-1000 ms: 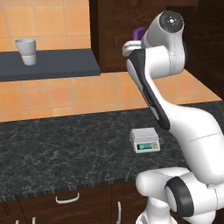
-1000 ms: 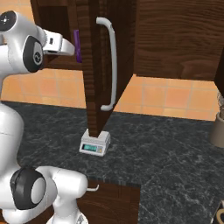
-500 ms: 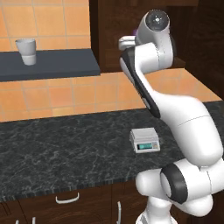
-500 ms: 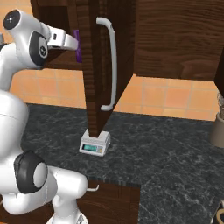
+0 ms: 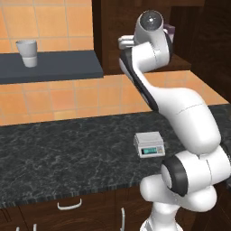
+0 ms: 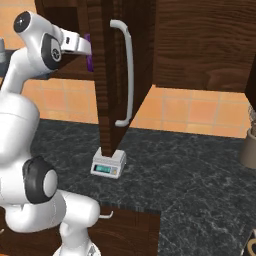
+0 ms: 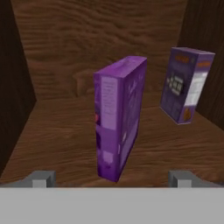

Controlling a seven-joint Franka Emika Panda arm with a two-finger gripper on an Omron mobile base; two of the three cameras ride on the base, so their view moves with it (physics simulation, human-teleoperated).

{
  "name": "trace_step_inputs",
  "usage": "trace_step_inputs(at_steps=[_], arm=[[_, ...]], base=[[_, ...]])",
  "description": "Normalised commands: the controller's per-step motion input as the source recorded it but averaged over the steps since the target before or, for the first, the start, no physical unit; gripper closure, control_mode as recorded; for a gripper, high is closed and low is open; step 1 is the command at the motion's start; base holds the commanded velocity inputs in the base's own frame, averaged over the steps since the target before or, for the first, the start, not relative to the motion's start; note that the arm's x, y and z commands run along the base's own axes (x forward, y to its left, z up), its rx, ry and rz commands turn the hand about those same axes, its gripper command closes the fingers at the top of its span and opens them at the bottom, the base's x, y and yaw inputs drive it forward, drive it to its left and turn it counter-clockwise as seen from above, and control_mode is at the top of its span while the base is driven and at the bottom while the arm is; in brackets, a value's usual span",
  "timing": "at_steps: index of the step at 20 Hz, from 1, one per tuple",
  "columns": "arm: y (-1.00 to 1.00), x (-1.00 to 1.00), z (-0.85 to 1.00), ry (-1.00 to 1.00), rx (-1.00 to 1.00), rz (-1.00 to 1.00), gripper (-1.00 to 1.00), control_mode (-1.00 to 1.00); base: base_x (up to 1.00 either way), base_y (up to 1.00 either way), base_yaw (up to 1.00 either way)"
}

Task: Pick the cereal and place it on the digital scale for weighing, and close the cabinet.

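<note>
While you look from the left base view, the digital scale (image 5: 149,144) sits on the dark counter (image 5: 67,153) beside the arm, and a cup (image 5: 27,53) stands on the shelf. From the right, the cabinet (image 6: 117,75) door hangs open above the scale, the gripper (image 6: 85,47) reaching inside toward what seems a purple edge. Through the hand view, your fingertips (image 7: 40,178) stand wide apart, the cereal (image 7: 120,116) upright between them, untouched, another purple box (image 7: 186,83) behind.
</note>
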Motion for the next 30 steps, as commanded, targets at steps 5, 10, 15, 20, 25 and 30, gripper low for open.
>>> trace_step_inputs(at_steps=[5,10,15,20,25,30], arm=[[0.00,0.44,0.00,0.03,0.00,-0.04,-1.00,-1.00],[-0.06,0.31,0.00,0.00,0.00,-0.04,-1.00,-1.00],[0.00,0.31,0.00,0.00,0.00,-0.07,-1.00,-1.00],[0.00,0.29,0.00,0.00,0.00,-0.07,-1.00,-1.00],[-0.05,0.14,0.00,0.00,0.00,-0.07,-1.00,-1.00],[-0.17,0.11,0.00,0.00,0.00,-0.05,-1.00,-1.00]], base=[[0.00,0.00,0.00],[0.00,0.00,0.00],[0.00,0.00,0.00],[0.00,0.00,0.00],[0.00,0.00,0.00],[0.00,0.00,0.00]])
